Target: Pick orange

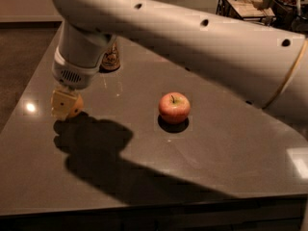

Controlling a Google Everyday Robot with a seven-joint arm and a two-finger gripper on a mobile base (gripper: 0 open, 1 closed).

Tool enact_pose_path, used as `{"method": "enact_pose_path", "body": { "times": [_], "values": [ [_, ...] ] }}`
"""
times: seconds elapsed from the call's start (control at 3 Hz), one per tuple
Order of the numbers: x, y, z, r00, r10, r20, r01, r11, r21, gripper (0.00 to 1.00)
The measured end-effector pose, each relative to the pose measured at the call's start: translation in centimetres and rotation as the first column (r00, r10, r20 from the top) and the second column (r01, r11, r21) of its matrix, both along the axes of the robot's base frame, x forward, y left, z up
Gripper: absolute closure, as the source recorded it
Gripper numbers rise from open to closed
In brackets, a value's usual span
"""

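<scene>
The orange is a round yellow-orange fruit at the left of the dark table. It sits between the pale yellow fingers of my gripper, and the near finger hides part of it. The gripper hangs from the thick white arm that crosses the view from the right. It is shut on the orange and holds it just above the tabletop, over its own shadow.
A red apple with a stem stands in the middle of the table. A small brown container stands behind the wrist. A black wire basket is at the back right. The table's front edge runs along the bottom.
</scene>
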State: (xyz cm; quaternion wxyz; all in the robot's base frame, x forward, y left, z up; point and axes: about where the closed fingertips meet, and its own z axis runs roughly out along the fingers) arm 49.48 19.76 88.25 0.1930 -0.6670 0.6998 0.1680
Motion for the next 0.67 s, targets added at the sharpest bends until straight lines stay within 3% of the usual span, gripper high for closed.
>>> {"method": "enact_pose_path", "body": {
  "times": [0.33,0.67],
  "values": [
    [2.15,-4.04,4.21,0.9997,-0.02,-0.011,0.02,0.998,0.066,1.0],
    [2.16,-4.1,4.4,0.9998,-0.019,-0.01,0.02,0.997,0.069,1.0]
  ]
}}
